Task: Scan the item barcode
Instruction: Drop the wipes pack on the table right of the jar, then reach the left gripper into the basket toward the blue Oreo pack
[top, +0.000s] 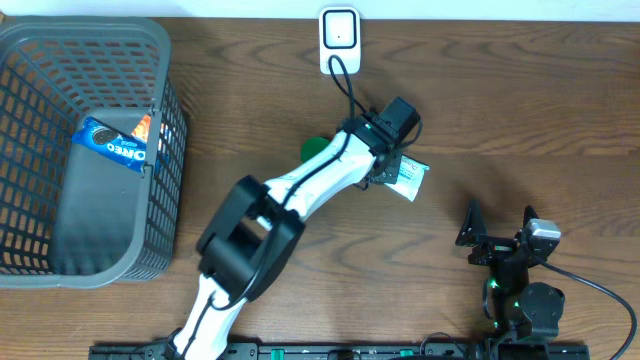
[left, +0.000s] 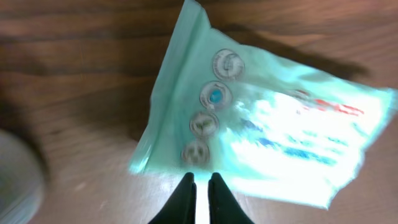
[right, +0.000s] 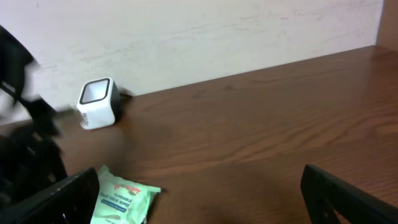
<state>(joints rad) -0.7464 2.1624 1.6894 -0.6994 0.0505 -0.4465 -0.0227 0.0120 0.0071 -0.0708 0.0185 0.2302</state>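
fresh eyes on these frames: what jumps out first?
The white-and-black left arm stretches diagonally across the table's middle, its gripper at the edge of a mint-green packet. Next, the big grey basket at far left holding a blue Oreo pack, and the small white scanner at the back edge.
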